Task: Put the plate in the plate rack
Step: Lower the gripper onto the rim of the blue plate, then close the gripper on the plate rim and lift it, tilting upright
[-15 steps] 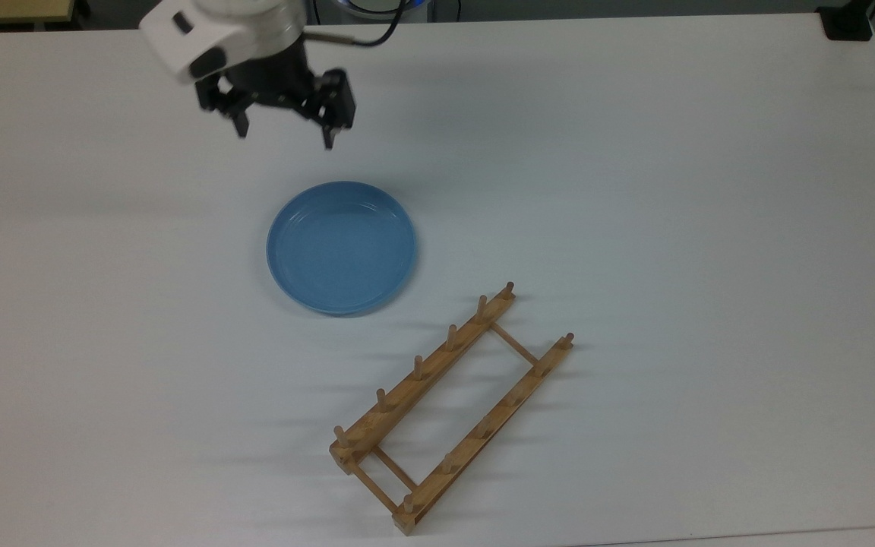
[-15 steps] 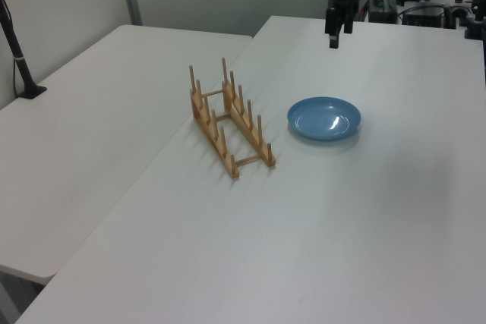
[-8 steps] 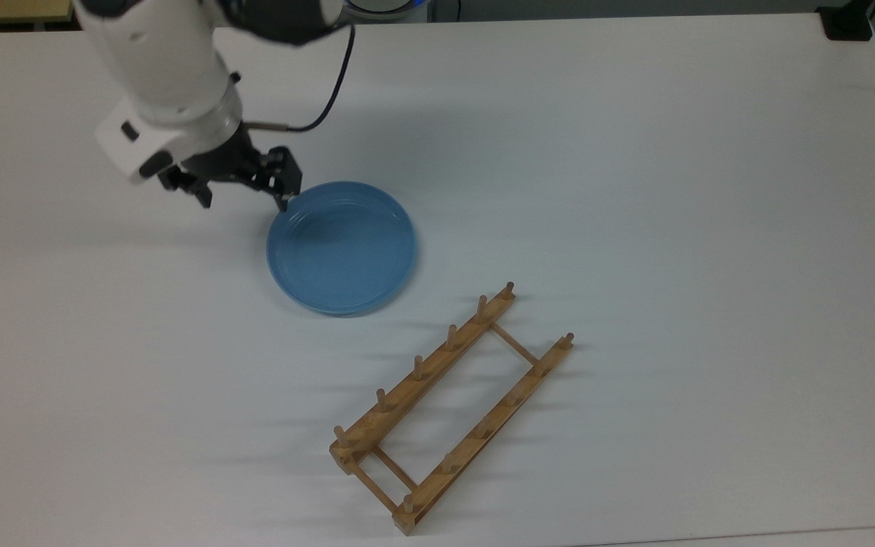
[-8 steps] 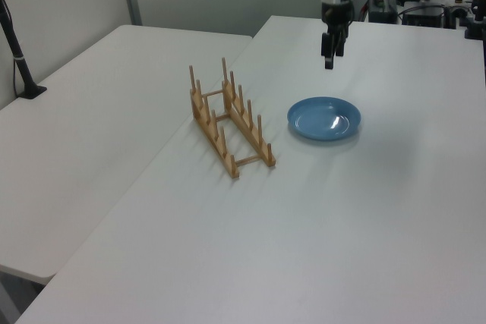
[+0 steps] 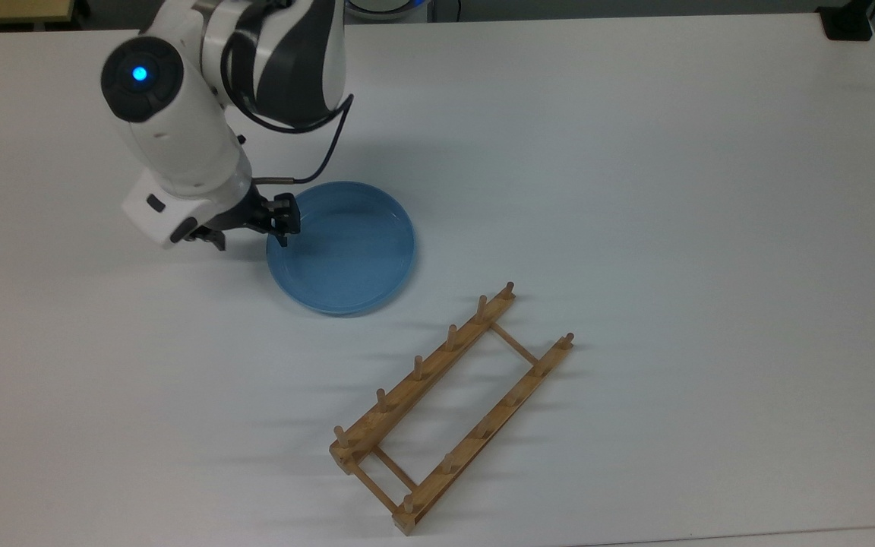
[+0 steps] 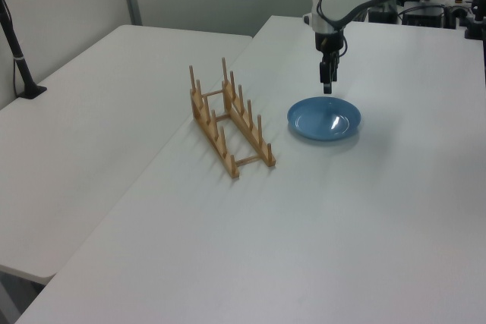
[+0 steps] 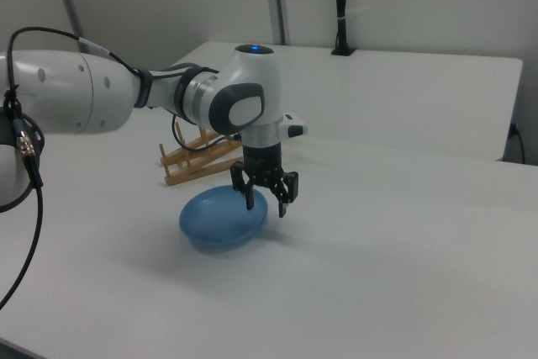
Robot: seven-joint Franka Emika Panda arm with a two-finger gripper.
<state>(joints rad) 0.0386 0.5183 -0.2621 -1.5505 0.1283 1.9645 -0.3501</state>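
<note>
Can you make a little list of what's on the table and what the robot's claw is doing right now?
plate: light blue plate, lying flat on the white table
rack: wooden plate rack, empty, apart from the plate
tool: tool open, fingers pointing down, straddling the plate's rim at the top view's left
holding anything: no, the plate is not yet gripped
task so far: plate not in the rack yet

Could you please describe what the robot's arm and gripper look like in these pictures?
The arm has rounded, glossy white shells with dark grey bands at the joints, and one joint cap carries a round glowing blue light. A thin black cable loops along the wrist. The gripper is black, with two slim straight fingers under a white wrist block.
</note>
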